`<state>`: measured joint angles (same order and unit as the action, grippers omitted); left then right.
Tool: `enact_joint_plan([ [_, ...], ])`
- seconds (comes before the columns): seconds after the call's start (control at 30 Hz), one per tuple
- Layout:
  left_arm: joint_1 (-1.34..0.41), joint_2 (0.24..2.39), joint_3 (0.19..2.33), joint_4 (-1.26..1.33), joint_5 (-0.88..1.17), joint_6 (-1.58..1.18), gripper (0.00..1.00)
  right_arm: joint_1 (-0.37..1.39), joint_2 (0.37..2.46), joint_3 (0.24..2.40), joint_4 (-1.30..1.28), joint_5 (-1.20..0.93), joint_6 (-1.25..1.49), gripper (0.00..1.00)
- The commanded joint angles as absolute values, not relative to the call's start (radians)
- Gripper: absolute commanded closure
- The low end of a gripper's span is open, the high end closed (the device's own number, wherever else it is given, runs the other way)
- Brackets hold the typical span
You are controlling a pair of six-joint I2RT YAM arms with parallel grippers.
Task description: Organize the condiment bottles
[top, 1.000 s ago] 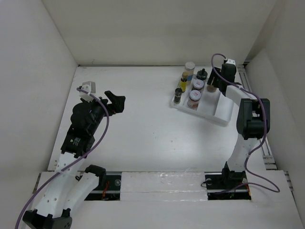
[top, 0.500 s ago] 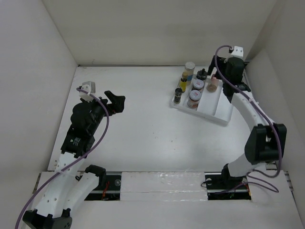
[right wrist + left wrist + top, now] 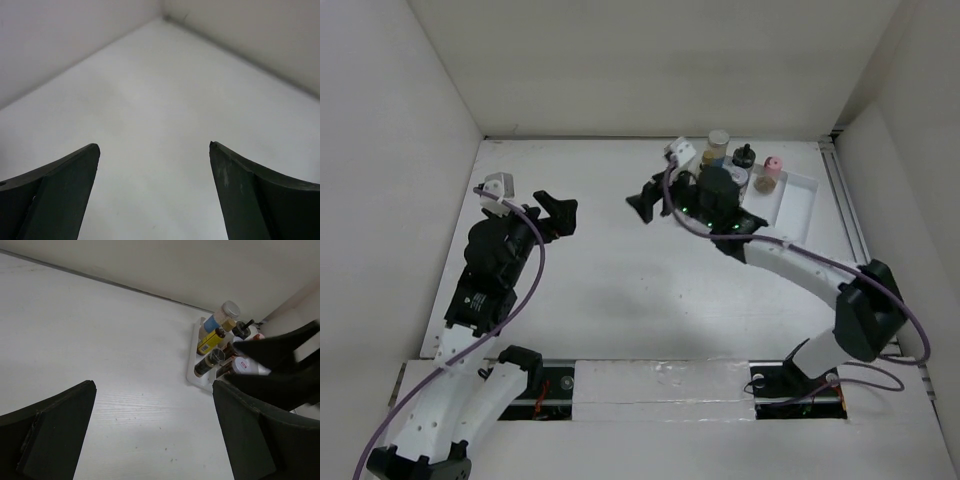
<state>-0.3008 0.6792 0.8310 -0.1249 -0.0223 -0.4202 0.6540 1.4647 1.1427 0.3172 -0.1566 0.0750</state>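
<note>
White tray [image 3: 800, 203] at the far right of the table [image 3: 610, 275] is loaded with bottles [image 3: 216, 336]. The left claw [image 3: 563, 208] and the right claw [image 3: 642, 200] are seen wide open, nothing held.

condiment bottles [image 3: 218, 339] all upright, packed in the white tray [image 3: 798, 205] at far right. left row, back to front: grey-lidded jar [image 3: 227, 311] with blue label, slim yellow bottle [image 3: 212, 340], dark shaker [image 3: 206, 364]. black-capped bottle [image 3: 744, 155] and pink-capped jar [image 3: 771, 165] at the back. white-lidded jar [image 3: 246, 366] partly hidden.
</note>
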Motion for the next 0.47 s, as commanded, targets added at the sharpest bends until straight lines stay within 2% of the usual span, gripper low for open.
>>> enact_joint_plan([
  [0.0,-0.298,0.64,0.859,-0.089,-0.06,-0.408,0.0,0.764,1.578,1.086,0.354,-0.236,0.083,0.04],
  [0.23,-0.298,0.62,0.85,-0.08,-0.069,-0.408,0.0,0.856,1.641,0.933,0.422,-0.213,0.121,0.06],
  [0.43,-0.298,0.62,0.841,-0.071,-0.046,-0.408,0.0,0.881,1.652,0.933,0.407,-0.179,0.101,0.06],
])
